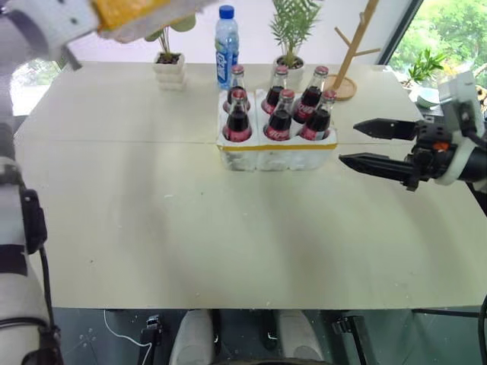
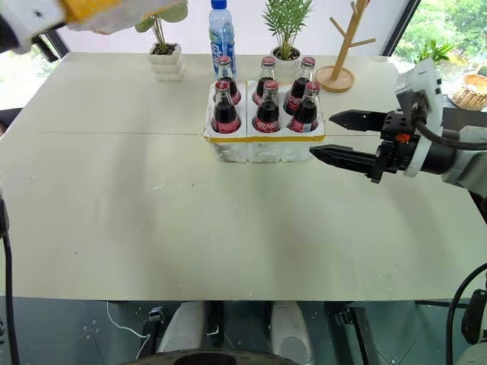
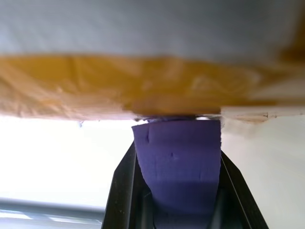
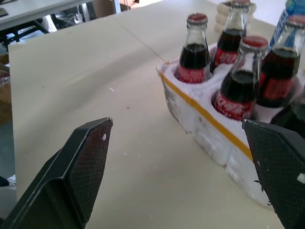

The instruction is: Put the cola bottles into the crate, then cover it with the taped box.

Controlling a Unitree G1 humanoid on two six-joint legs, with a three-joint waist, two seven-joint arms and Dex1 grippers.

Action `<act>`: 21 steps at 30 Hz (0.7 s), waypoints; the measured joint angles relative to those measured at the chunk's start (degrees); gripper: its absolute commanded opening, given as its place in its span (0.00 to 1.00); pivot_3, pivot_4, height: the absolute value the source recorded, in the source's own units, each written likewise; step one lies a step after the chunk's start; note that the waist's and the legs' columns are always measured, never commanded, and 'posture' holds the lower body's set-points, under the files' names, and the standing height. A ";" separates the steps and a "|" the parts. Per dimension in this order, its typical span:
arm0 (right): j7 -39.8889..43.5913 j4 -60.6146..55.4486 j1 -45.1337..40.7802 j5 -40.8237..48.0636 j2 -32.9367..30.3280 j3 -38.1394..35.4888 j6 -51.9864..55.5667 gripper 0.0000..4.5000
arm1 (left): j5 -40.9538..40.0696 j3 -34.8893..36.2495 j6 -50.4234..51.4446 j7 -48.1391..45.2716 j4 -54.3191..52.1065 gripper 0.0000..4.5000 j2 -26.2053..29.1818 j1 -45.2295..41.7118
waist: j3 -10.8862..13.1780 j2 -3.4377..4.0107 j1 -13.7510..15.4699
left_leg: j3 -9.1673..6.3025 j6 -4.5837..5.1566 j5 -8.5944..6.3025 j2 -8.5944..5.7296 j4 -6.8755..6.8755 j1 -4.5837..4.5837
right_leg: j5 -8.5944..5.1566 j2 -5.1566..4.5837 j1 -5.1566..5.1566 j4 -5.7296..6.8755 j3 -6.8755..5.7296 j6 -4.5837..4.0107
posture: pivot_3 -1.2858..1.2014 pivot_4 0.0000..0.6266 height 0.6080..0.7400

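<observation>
Six cola bottles (image 2: 267, 112) with red labels (lettering too small to read) stand in the crate (image 2: 262, 144) on the table (image 2: 228, 220). The left gripper (image 3: 176, 117) clamps the taped box (image 1: 144, 15) aloft; the right gripper (image 2: 335, 135) gapes wide beside the crate.

White-shelled arms, black cables, right tool (image 2: 331, 137) with 2 black fingers.

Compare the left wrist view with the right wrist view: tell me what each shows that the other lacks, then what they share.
Left wrist view alone: the white styrofoam taped box with its broad yellow stripe, pressed right at the shut left gripper.

Right wrist view alone: the low white foam crate with its yellow band, dark red-capped glass cola bottles standing in its wells, the pale table, and the right gripper, jaws wide apart.

Shared: yellow-taped white foam.
</observation>
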 measured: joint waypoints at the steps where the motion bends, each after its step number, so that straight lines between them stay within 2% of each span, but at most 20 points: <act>1: 0.00 0.61 0.49 -0.14 0.00 -0.05 -0.04 1.00 | 2.48 -1.55 -0.61 3.33 -0.65 0.07 -1.85 0.12 | 0.00 0.00 0.07 | 0.00 0.00 0.00 0.00 0.00 0.00 | 0.00 -0.01 0.00 0.00 0.00 0.00 | 0.52 0.24 1.00; 5: -0.58 1.80 1.45 -0.24 0.00 -1.55 -0.04 1.00 | 7.65 -4.88 -0.18 12.13 -1.81 0.07 -7.87 1.02 | 0.00 0.00 0.02 | 0.01 0.00 0.00 -0.03 0.03 -0.04 | 0.01 -0.02 0.01 -0.03 0.03 0.02 | 0.52 0.24 1.00; 9: -1.45 2.09 3.97 -0.20 0.00 -4.29 -0.01 1.00 | 8.99 -5.42 0.93 16.18 -6.39 0.07 -11.03 3.43 | 0.00 0.01 -0.10 | 0.01 -0.09 0.06 0.01 -0.02 -0.01 | 0.01 0.02 -0.02 -0.04 0.03 0.01 | 0.52 0.24 1.00; 15: -2.98 1.47 7.04 0.38 0.32 -6.10 0.07 1.00 | 12.33 -7.60 3.67 16.96 -15.02 0.07 -13.43 10.58 | 0.00 0.01 0.01 | 0.03 -0.06 0.04 -0.01 0.02 0.01 | 0.01 0.00 0.01 0.01 0.07 0.01 | 0.52 0.24 1.00; 21: -5.77 0.85 8.59 1.42 2.47 -6.91 0.19 1.00 | 21.73 -12.60 7.24 18.51 -17.57 0.07 -13.47 12.57 | -0.01 0.01 0.03 | 0.01 -0.05 0.04 -0.04 0.01 0.06 | 0.01 0.02 0.06 0.00 0.07 0.02 | 0.52 0.24 1.00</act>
